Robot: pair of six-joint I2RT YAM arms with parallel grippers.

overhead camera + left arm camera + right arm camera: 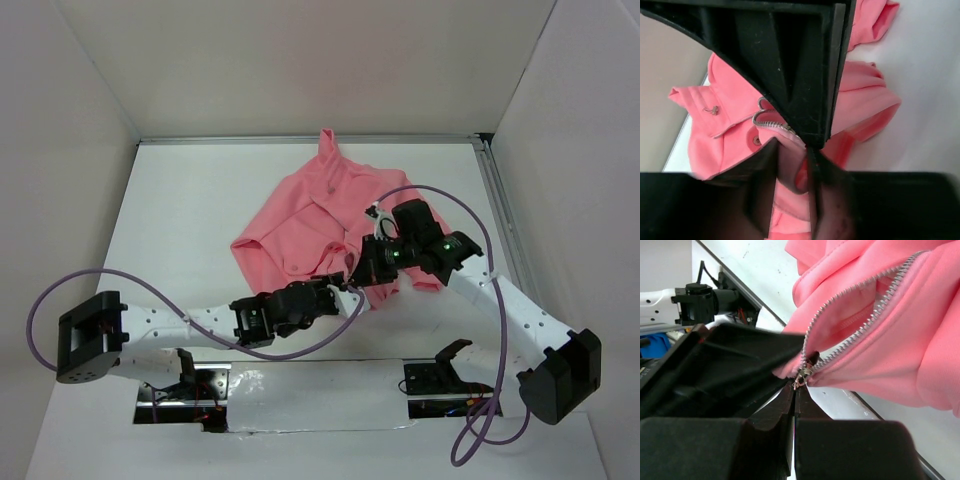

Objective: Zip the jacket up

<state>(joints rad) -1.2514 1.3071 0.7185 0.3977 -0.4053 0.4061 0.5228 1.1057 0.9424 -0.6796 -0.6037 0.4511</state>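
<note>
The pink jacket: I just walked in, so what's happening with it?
The jacket is being worked at its bottom hem. The right gripper is pinched shut at the lower end of the zipper. The left gripper has hem fabric between its jaws, though a firm grip isn't clear. The zipper is not yet closed; its tooth rows stand apart.

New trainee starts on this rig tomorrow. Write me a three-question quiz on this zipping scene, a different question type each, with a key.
1. True or false: the light silvery-toothed zipper of the salmon-pink hooded fabric jacket is fully closed.
2. The right gripper is shut on: A) a sleeve cuff B) the small silvery zipper pull C) the hood.
3. What lies between the fingers of the left gripper?
Key: 1 false, the tooth rows spread apart above the pull. 2 B. 3 a fold of the jacket's pink fabric.
</note>
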